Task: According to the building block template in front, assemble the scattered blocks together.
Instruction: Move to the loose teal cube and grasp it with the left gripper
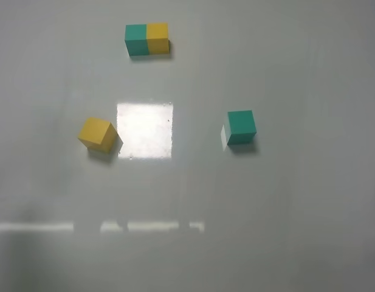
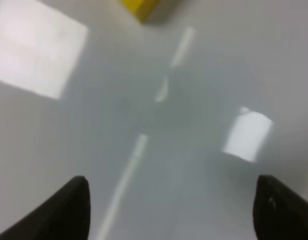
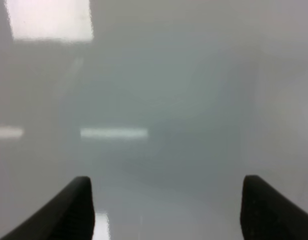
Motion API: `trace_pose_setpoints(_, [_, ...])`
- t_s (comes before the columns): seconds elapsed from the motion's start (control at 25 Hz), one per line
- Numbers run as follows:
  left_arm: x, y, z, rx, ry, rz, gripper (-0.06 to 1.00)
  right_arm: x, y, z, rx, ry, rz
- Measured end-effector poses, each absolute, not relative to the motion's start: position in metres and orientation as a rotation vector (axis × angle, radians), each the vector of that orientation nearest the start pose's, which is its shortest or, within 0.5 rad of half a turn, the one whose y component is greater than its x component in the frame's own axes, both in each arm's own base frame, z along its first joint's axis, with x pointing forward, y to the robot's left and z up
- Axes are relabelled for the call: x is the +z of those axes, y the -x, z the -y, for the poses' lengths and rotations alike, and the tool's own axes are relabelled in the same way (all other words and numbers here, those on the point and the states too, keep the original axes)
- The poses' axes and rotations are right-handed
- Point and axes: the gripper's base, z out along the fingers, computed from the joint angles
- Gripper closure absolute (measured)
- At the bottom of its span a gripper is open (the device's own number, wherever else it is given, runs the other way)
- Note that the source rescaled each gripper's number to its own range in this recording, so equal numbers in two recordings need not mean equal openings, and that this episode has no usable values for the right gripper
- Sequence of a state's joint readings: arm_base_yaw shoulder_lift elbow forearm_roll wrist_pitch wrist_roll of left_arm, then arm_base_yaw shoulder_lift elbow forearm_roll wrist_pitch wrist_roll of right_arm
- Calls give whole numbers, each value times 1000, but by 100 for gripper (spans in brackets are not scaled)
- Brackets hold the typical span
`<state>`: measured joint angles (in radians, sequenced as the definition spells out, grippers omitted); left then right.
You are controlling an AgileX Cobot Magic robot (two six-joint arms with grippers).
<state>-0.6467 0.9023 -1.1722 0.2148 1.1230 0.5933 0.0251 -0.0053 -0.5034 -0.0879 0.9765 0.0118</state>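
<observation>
I am looking at the yellow cube (image 1: pixel 97 134) at middle left and the teal cube (image 1: pixel 240 126) at middle right; they are sitting well apart, leaving open table (image 1: pixel 199 131) between them. The teal-yellow bar (image 1: pixel 147 39) is blocking only the top.

On my high camera the building block template (image 1: pixel 147 39) lies flat at the far side as a short bar, teal half on the left and yellow half on the right, squared to the view. The yellow cube (image 1: pixel 97 134) sits nearer on the left, upright but turned so one corner points toward me; my left wrist view catches only a blurred piece of it. The teal cube (image 1: pixel 240 126) stands on the right, almost square-on, well apart from both.
</observation>
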Motion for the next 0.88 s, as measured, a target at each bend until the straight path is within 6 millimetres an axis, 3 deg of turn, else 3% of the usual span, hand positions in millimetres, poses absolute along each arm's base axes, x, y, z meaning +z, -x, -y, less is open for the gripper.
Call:
trace_pose_setpoints(0.28, [429, -169, 161, 178, -1590, -1732, 17, 285, 3, 7, -79, 13, -1949])
trace_pose_setpoints(0.52, [439, -186, 227, 117, -1638, -1579, 17, 285, 3, 7, -79, 13, -1949])
trace_pose_setpoints(0.68, [430, -198, 257, 109, -1661, -1550, 17, 285, 3, 7, -79, 13, -1949])
trace_pose_setpoints(0.88, [415, -213, 280, 106, -1671, -1536, 17, 285, 3, 7, -79, 13, -1949])
